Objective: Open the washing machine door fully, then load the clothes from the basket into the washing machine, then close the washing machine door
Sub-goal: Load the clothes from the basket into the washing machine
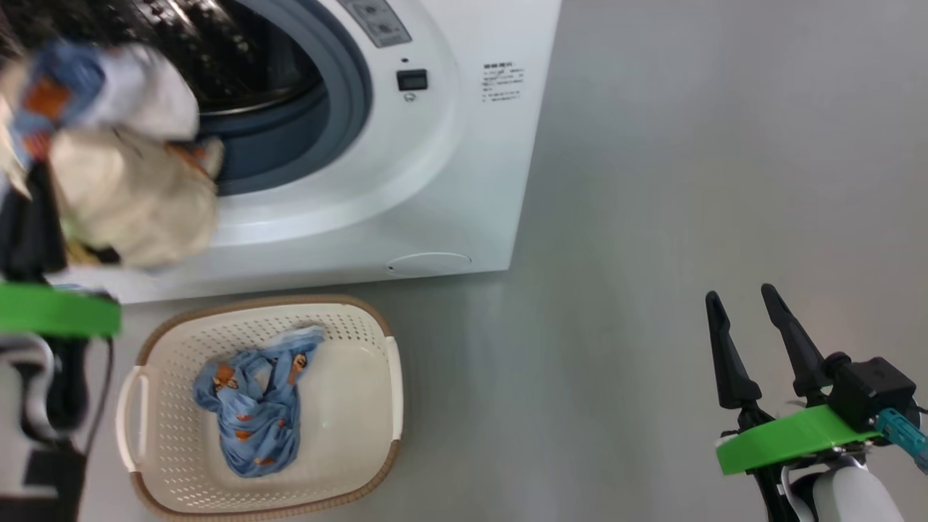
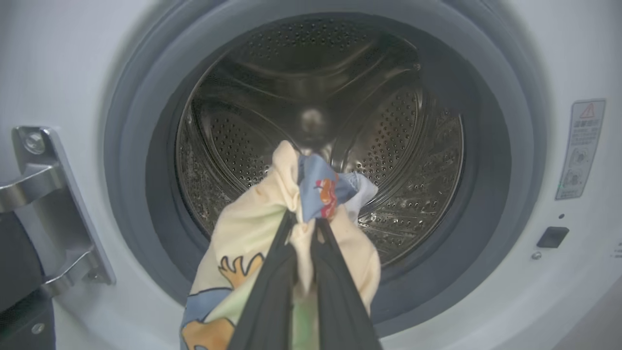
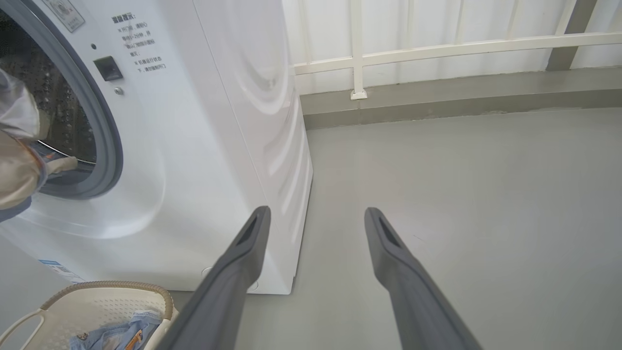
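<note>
**Clothes at the drum opening.** A bundle of clothes, made up of a cream garment with a cartoon print and a light blue piece with orange figures, hangs directly before the open mouth of the washing machine. It sits level with the lower part of the grey-blue gasket, in front of the perforated steel drum. The left gripper is clenched on this bundle. Its two dark fingers meet at the tips, with cloth pinched between them and draped down both sides. A metal hinge is bolted to the machine's front, left of the opening in the left wrist view. The basket stands on the grey floor just in front of the machine. It holds another light blue garment, crumpled on its bottom. The right gripper is well apart to the robot's right, over bare floor, with fingers spread and grasping nothing. A white railing runs along the floor's far edge.
</note>
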Robot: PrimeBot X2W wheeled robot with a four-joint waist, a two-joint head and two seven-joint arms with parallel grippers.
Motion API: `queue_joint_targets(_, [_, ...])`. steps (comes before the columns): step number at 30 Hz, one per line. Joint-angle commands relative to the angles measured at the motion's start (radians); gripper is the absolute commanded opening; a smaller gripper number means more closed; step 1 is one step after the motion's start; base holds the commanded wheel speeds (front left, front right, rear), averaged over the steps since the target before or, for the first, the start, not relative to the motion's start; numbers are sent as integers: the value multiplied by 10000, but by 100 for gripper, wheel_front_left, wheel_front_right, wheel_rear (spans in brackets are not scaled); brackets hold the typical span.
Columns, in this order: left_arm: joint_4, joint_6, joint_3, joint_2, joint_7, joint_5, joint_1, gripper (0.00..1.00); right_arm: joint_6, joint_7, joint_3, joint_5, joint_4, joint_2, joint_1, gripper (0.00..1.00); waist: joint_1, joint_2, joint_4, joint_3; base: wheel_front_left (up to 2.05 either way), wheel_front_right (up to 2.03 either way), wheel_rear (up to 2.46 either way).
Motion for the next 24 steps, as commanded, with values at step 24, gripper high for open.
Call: queue_joint_targets(24, [6296, -15, -1674, 1079, -134, -944, -5919, 0, 14, -49, 1001, 54, -435, 382, -864, 100, 0, 0, -1568, 1714, 0, 0, 0])
